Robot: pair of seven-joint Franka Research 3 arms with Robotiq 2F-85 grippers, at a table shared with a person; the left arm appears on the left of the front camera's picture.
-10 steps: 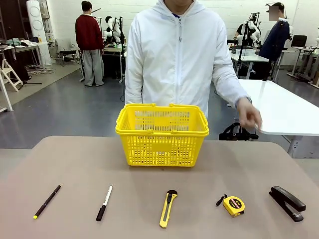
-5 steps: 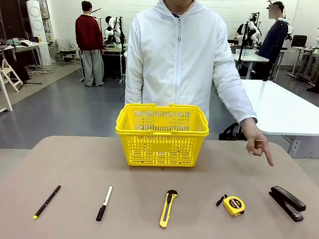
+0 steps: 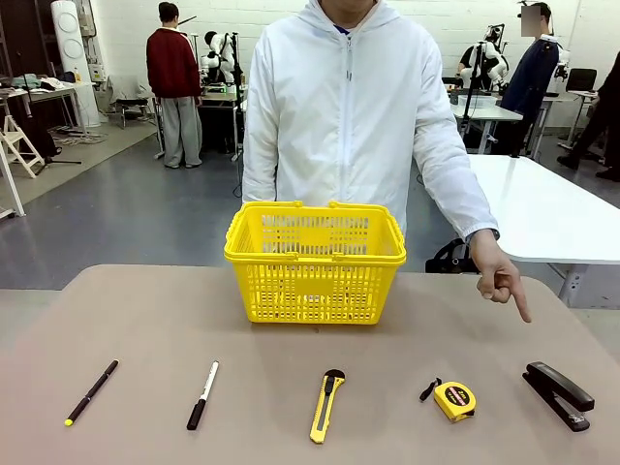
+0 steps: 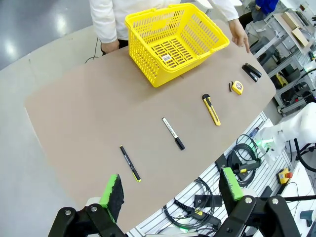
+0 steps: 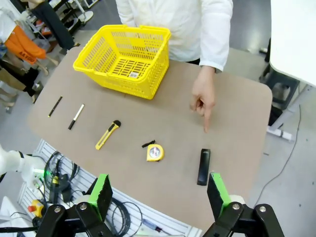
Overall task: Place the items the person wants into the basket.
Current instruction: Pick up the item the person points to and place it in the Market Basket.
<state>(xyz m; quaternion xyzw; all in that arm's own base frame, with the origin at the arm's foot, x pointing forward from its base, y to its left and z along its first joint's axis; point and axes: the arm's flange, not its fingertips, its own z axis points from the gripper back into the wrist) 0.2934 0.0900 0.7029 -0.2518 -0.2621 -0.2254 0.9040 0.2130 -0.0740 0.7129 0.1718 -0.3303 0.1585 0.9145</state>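
The yellow basket (image 3: 315,291) stands upright and empty on the far middle of the desk (image 3: 145,320), its handles folded down along the rim. Right behind the basket stands the person (image 3: 349,116) in a white zip-up jacket. The person's hand (image 3: 502,281) hangs to the right of the basket, just above the desk's far edge, with the index finger stretched down toward the black stapler (image 3: 558,394). A row of things lies on the robot's side of the basket, well apart from it and from each other. Farthest left of the basket is the black pen (image 3: 91,392) with its yellow tip nearest the robot. Next to it, closer to the basket's left corner, is the white marker (image 3: 202,395) with its black cap toward the robot. The yellow-and-black utility knife (image 3: 326,405) lies straight before the basket, the yellow tape measure (image 3: 453,400) lies off to its right, and the stapler is farthest right. The left gripper (image 4: 171,177) hangs high over the robot's side of the desk, far from the basket, its jaws spread wide and grasping nothing. The right gripper (image 5: 159,183) hangs likewise, released and empty, on the stapler's side of the basket.
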